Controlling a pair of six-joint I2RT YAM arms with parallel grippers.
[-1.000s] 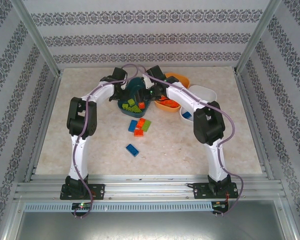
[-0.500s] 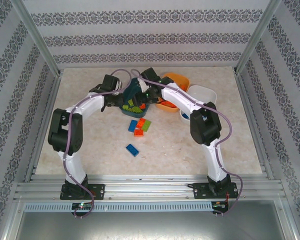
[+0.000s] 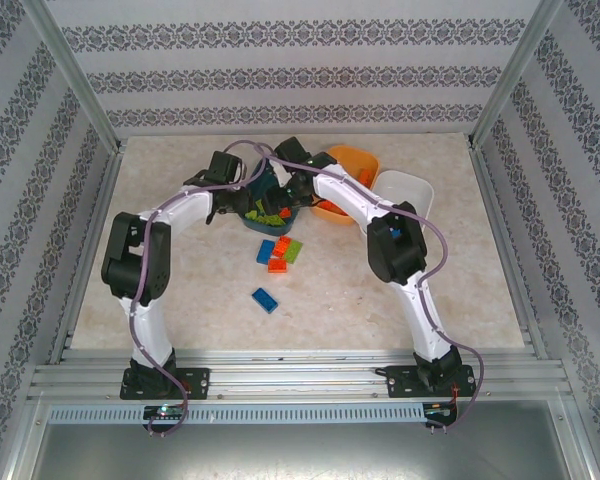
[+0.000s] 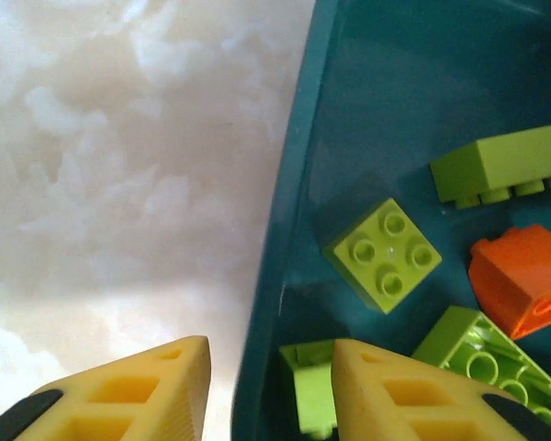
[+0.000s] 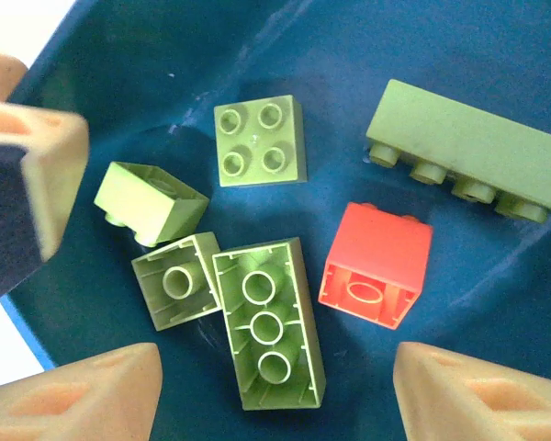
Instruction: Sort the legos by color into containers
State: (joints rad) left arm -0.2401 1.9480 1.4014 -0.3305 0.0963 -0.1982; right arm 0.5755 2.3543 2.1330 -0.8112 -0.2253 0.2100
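The dark teal container (image 3: 283, 213) holds several lime green legos and one orange-red brick (image 5: 376, 262). My left gripper (image 4: 271, 386) is open and straddles the tray's left rim (image 4: 298, 156). One finger is over the table and the other is inside, beside a small green brick (image 4: 309, 390) that it does not grip. My right gripper (image 5: 275, 395) hangs open above the tray, with an upturned green brick (image 5: 266, 322) and the orange-red brick below its gap. Both grippers meet over the tray, the left (image 3: 242, 195) and the right (image 3: 285, 190). The orange container (image 3: 360, 160) and the white container (image 3: 410, 185) stand to the right.
Loose legos lie on the table in front of the teal tray: a blue one (image 3: 266, 250), two orange-red ones (image 3: 277, 265) and a green one (image 3: 293, 250) in a cluster. A lone blue brick (image 3: 265, 299) lies nearer. The left gripper's finger (image 5: 28, 175) is at the left of the right wrist view.
The left gripper has risen and the right gripper has come down over the teal tray. The left jaws have widened, and the right jaws have widened too.
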